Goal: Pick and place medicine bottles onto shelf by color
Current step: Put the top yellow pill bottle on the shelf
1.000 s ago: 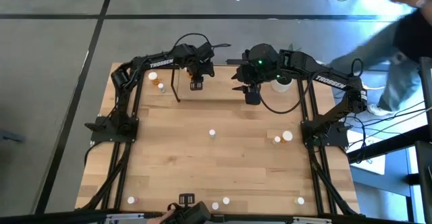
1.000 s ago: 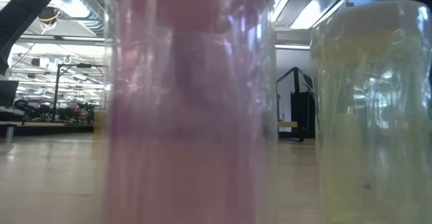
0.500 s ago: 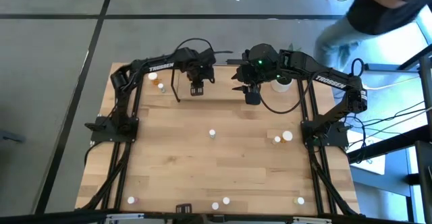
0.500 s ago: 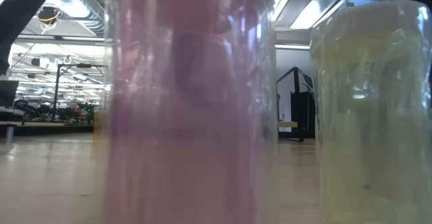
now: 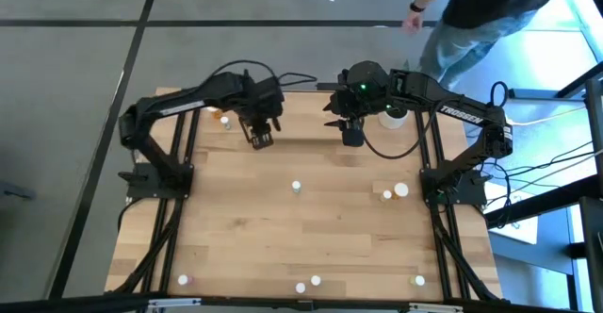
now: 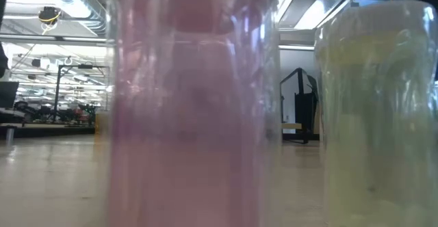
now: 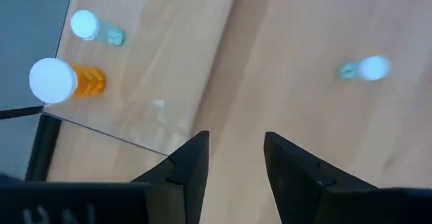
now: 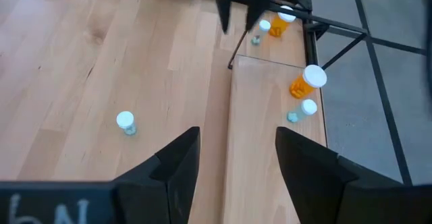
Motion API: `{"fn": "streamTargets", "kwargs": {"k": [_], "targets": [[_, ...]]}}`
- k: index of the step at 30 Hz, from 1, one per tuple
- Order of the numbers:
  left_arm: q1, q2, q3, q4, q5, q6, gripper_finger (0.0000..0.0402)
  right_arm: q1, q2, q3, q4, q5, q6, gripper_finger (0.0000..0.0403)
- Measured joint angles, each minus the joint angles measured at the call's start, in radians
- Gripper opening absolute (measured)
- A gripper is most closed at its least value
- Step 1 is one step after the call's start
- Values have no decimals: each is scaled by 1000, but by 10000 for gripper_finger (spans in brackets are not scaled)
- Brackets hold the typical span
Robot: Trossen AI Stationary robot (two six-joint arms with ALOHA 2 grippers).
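Observation:
The shelf (image 5: 303,117) is a light board along the table's far edge. An orange bottle (image 7: 64,81) and a pale green bottle (image 7: 98,32) stand on it near its left end. My left gripper (image 5: 259,136) hangs open and empty above the shelf's near left corner (image 7: 182,146). My right gripper (image 5: 350,134) hangs open and empty over the shelf (image 8: 270,150), farther right. A white-capped bottle (image 5: 296,188) stands alone mid-table. Two more bottles (image 8: 280,20) stand on the table beyond the shelf's left end.
Two bottles (image 5: 394,192) stand at the mid right and several (image 5: 307,284) along the near edge. A pink bottle (image 6: 191,117) and a pale yellow-green bottle (image 6: 376,117) fill the low view. A white pot (image 5: 394,117) stands behind my right arm. A person (image 5: 480,11) walks beyond the far right corner.
My left gripper has risen from over the shelf and swung toward the table's left and near edges, rolling about its own axis, its fingers as far apart as before. My right arm has kept still. The person beyond the table has walked leftward.

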Motion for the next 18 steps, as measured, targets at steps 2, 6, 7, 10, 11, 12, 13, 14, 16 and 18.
{"fn": "streamTargets", "kwargs": {"k": [2, 6, 7, 10, 11, 12, 13, 14, 16, 18], "targets": [[-39, -39, 0, -1, -5, -45, 135, 0, 0, 0, 0, 0, 0, 195], [-120, -97, 0, -3, -13, -115, 135, 0, 0, 0, 0, 0, 0, 195], [-139, -105, 0, -6, -23, -122, 135, 0, 0, 0, 0, 0, 0, 195], [-197, -121, 0, -34, -51, -163, 135, 0, 0, 0, 0, 0, 0, 195], [-216, -126, 0, -44, -57, -176, 135, 0, 0, 0, 1, 0, 0, 195], [-235, -131, 0, -53, -63, -192, 135, 0, 0, 0, 1, 0, 0, 195], [-253, -134, 0, -62, -74, -206, 135, 0, 0, 0, 1, 0, 0, 195], [-271, -134, 0, -64, -88, -221, 135, 0, 0, 0, 1, 0, 0, 195], [-305, -137, 0, -68, -110, -248, 135, 0, 0, 0, 2, 0, 0, 195], [-336, -139, 0, -70, -136, -271, 135, 0, 0, 0, 13, 0, 1, 195]]}}
